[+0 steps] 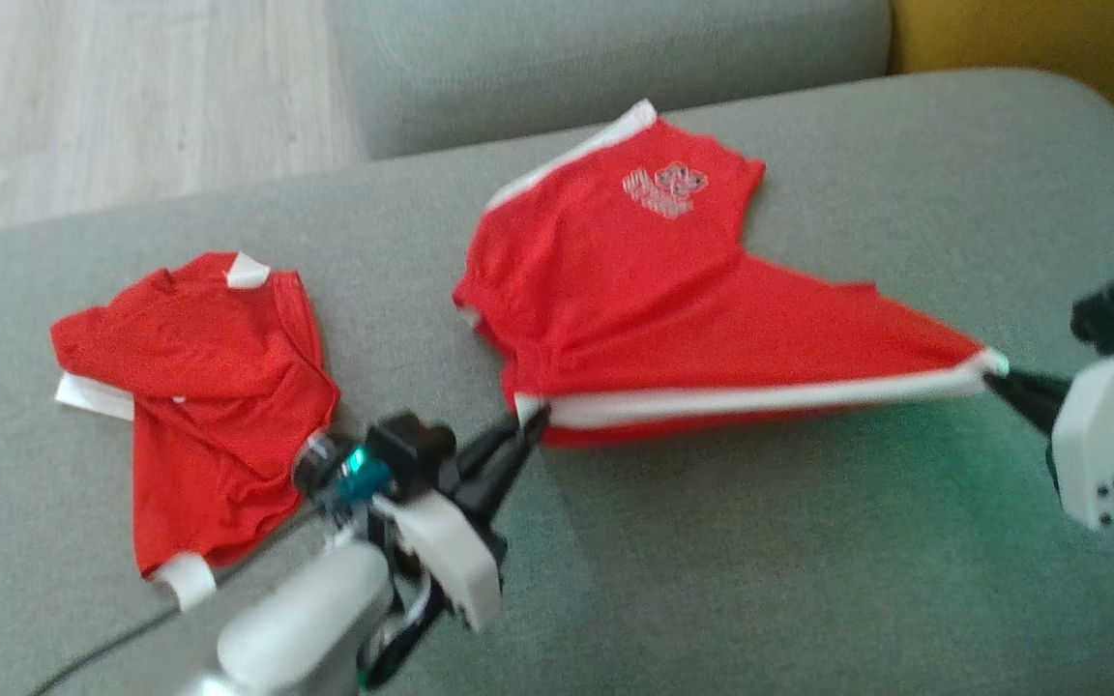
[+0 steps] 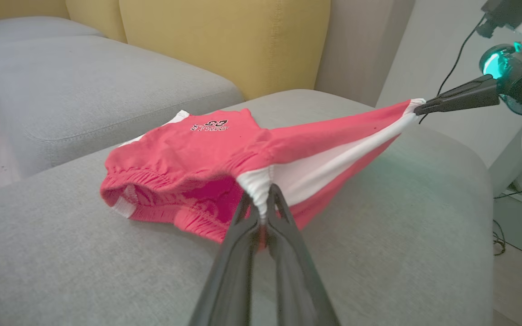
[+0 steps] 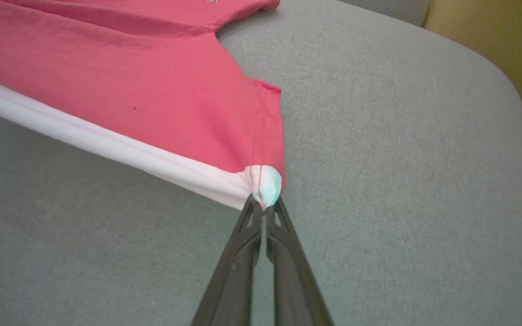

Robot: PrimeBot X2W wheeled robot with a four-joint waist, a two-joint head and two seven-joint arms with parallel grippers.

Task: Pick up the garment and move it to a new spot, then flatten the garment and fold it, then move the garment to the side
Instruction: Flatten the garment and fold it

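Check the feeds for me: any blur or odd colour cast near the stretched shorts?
Head view: soft all over, green glow on the cushion beside the shorts. Left wrist view: its own fingers blurred. Right wrist view: sharp, teal tint on the pinched white corner.

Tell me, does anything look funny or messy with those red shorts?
Nothing is torn or spilled. The red shorts just look lopsided: both pairs of jaws pinch the white-striped edge and pull it tight, while the rest lies bunched on the grey cushion.
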